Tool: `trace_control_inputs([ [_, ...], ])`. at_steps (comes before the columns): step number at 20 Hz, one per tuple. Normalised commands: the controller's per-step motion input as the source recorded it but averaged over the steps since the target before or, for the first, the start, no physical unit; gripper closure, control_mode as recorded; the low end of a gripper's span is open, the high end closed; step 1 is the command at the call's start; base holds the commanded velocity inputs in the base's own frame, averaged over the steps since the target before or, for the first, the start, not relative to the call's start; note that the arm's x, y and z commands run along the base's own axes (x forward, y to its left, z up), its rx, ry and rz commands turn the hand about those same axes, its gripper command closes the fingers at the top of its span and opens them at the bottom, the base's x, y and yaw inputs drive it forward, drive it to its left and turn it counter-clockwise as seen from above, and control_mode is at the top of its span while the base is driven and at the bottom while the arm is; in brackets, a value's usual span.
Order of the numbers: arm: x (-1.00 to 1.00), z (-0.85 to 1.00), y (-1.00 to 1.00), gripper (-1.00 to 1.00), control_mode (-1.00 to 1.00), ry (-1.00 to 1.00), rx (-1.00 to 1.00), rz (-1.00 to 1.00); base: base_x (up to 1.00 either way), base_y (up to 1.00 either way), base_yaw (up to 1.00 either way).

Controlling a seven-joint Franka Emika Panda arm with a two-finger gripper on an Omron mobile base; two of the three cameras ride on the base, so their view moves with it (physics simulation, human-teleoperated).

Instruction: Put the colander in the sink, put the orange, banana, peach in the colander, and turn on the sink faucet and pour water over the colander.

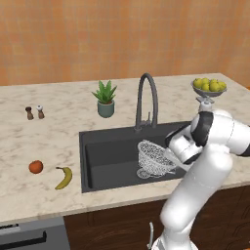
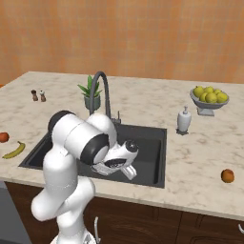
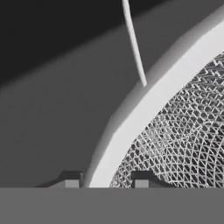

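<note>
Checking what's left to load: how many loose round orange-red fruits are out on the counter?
2: one left of the sink beside the banana, one on the counter right of the sink.

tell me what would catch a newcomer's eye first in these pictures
First, the white arm bent low over the sink, its gripper with jaws set either side of the rim of the silvery mesh colander inside the basin. Next, the tall dark faucet arching behind it, with no water running. Then the fruit still out on the counter: a banana and a round orange-red fruit left of the sink.
</note>
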Motion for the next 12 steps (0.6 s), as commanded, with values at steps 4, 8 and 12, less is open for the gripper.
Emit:
trace_control_inputs([
  [4, 0.47, -0.05, -0.03, 1.00, -1.00, -0.03, -0.07, 0.16, 0.00, 0.00, 0.00],
  [8, 0.43, 0.00, -0.19, 1.00, -1.00, -0.07, -0.03, 0.13, 0.00, 0.00, 0.00],
  [12, 0.30, 0.00, -0.44, 1.00, -1.00, -0.07, -0.04, 0.06, 0.00, 0.00, 0.00],
])
